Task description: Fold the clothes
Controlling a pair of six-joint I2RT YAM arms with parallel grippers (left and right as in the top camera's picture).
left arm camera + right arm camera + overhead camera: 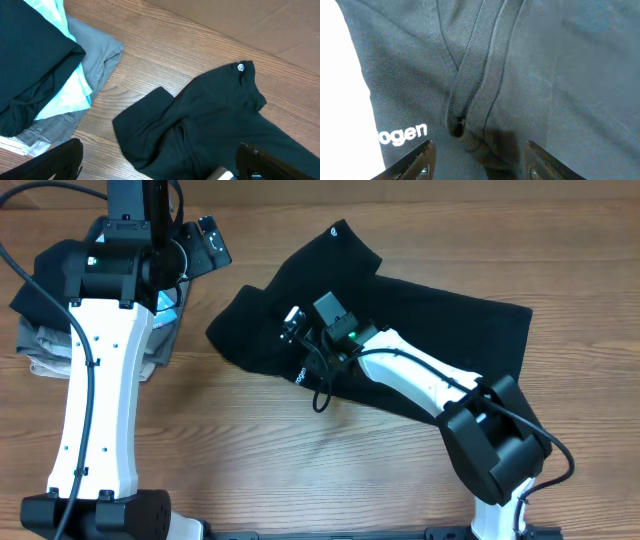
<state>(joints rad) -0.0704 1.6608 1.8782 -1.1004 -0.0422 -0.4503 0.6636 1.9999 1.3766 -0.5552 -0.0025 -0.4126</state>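
The clothes, a black T-shirt [420, 330], lie crumpled across the middle of the wooden table [250, 450], sleeve end toward the left. My right gripper [297, 330] hovers low over its left part, open. In the right wrist view a raised seam fold [475, 95] runs between the two fingertips [422, 160], with white lettering [402, 135] to the left. My left gripper [160, 165] stands wide open above the shirt's left edge [215, 125], holding nothing. A small round logo [241, 66] shows near a far corner.
A pile of folded garments [40, 345] sits at the far left under my left arm: grey cloth [95, 55], light-blue cloth [70, 95] and dark cloth [30, 60] on top. Bare wood lies in front of the shirt.
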